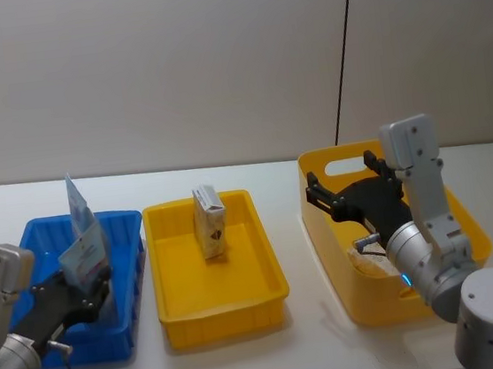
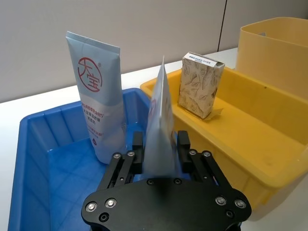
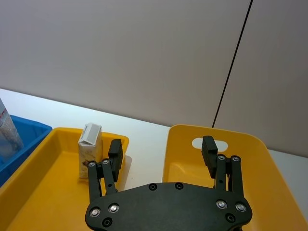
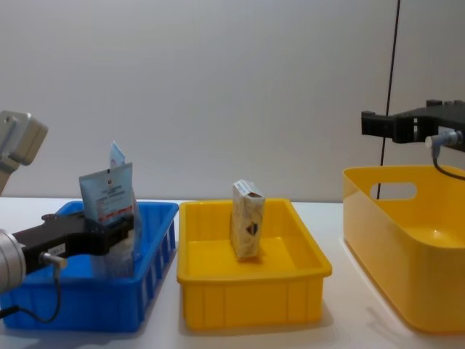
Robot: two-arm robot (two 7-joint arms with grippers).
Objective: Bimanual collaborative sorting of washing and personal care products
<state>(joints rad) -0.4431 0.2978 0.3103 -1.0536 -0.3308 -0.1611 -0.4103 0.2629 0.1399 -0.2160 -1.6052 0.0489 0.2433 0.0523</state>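
Left claw [image 2: 160, 147] closing on a squeeze tube [image 2: 160, 103] over the blue tray [image 2: 43, 159]; right claw [image 3: 161, 145] spread wide.

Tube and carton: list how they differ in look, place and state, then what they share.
The tube is between the left gripper's closing fingers; the carton stands free. The tube is over the blue tray; the carton is in the yellow tray. The tube is flat and pale blue; the carton is a beige patterned box. Both are upright. The right gripper hangs open above the tub.

Base of nearer tube [image 2: 159, 110] behind left gripper [image 2: 160, 145]
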